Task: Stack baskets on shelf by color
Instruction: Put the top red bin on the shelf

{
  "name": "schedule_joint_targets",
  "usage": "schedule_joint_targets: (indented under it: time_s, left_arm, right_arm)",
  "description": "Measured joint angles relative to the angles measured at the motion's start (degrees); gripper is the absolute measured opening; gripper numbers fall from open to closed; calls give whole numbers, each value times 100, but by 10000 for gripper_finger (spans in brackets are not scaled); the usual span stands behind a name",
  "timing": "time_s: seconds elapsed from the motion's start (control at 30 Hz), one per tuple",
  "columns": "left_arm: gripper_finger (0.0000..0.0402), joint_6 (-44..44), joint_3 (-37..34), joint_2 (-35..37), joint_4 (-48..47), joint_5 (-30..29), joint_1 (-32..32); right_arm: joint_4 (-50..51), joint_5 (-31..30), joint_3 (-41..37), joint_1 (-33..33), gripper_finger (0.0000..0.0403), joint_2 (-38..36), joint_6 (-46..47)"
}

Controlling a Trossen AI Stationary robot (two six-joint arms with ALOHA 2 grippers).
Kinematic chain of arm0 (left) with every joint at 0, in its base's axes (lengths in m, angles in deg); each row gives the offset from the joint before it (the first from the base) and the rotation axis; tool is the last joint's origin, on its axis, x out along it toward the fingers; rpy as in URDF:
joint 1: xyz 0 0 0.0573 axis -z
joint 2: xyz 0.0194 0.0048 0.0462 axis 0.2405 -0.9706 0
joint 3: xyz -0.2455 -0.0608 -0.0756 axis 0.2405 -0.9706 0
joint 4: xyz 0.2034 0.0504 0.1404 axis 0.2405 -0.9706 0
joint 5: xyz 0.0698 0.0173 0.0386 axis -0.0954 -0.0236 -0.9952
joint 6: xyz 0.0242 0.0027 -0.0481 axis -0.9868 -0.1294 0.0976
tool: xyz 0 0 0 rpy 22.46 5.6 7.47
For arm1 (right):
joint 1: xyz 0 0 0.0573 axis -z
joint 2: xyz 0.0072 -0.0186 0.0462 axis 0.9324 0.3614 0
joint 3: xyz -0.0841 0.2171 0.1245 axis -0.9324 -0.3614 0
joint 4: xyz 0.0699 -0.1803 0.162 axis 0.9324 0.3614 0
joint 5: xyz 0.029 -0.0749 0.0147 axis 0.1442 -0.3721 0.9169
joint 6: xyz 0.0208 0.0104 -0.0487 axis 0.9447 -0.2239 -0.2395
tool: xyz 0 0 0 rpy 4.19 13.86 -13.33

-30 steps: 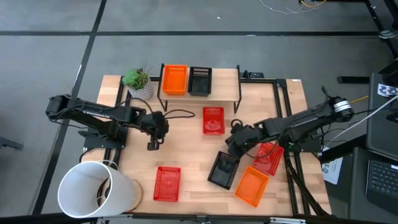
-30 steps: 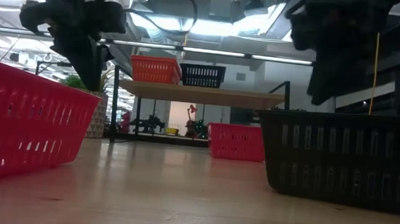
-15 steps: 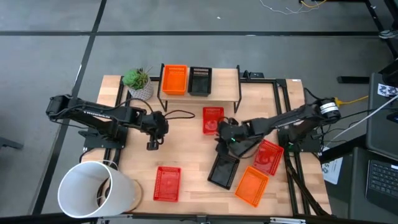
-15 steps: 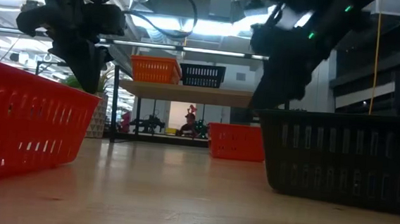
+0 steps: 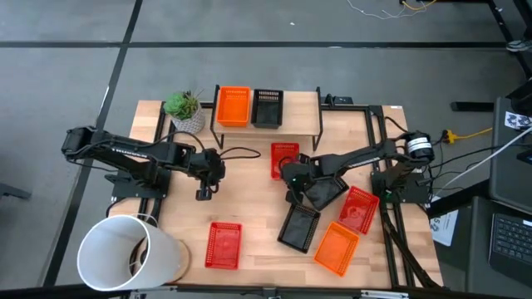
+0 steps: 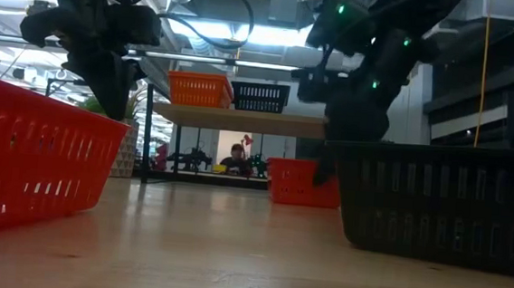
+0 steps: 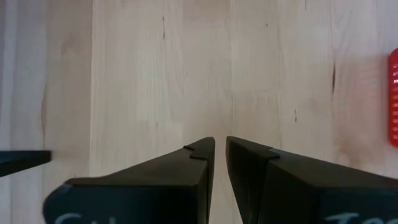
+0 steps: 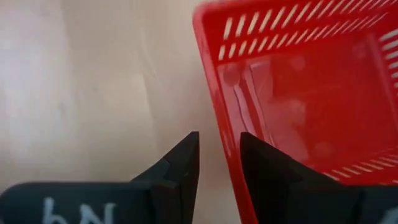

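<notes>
The shelf (image 5: pixel 291 104) stands at the table's far edge with one orange basket (image 5: pixel 233 106) and one black basket (image 5: pixel 267 108) on it. A red basket (image 5: pixel 285 158) rests flat on the table in front of the shelf. My right gripper (image 5: pixel 292 179) is at this basket's near end, slightly open; in the right wrist view its fingers (image 8: pixel 180 165) stand on either side of the basket's wall (image 8: pixel 219 106). Another red basket (image 5: pixel 223 244), a black one (image 5: pixel 299 226), an orange one (image 5: pixel 337 247) and a third red one (image 5: pixel 359 208) lie near the front. My left gripper (image 5: pixel 205 193) hovers shut left of centre. My right gripper comes from above, slanting from the table's right. One finger (image 8: pixel 264 171) is inside the red basket and the other outside its wall (image 8: pixel 227 146) at the near end. I cannot tell whether either finger touches it. The basket sits flat on the table.
A potted plant (image 5: pixel 184 108) stands left of the shelf. A large white bucket (image 5: pixel 129 253) lies at the near left corner. Bare wood (image 5: pixel 249 195) lies between the two grippers. A black frame (image 5: pixel 378 141) runs along the table's right side.
My right gripper has moved from above the baskets at the near right toward the table's left and far edge, and now stands at the near end of the red basket in front of the shelf. No basket has moved.
</notes>
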Motion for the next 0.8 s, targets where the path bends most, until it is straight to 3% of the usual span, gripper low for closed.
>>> schedule_joint_targets:
  time_s: [0.13,0.3,0.53,0.67,0.8]
  left_arm:
    - [32,2,0,-2,10,-1,0]
    - [32,4,0,-2,16,-2,0]
    - [32,4,0,-2,22,-2,0]
    - [32,2,-2,-2,-10,-1,2]
    - [32,-236,-237,68,72,29,62]
  right_arm:
    - [-48,-3,4,-2,98,111,333]
    - [-84,-74,25,-83,12,-81,381]
    - [-13,641,765,-480,2,-260,492]
    - [465,641,1444,-814,2,-357,425]
    - [1414,146,2117,-1123,1,-451,461]
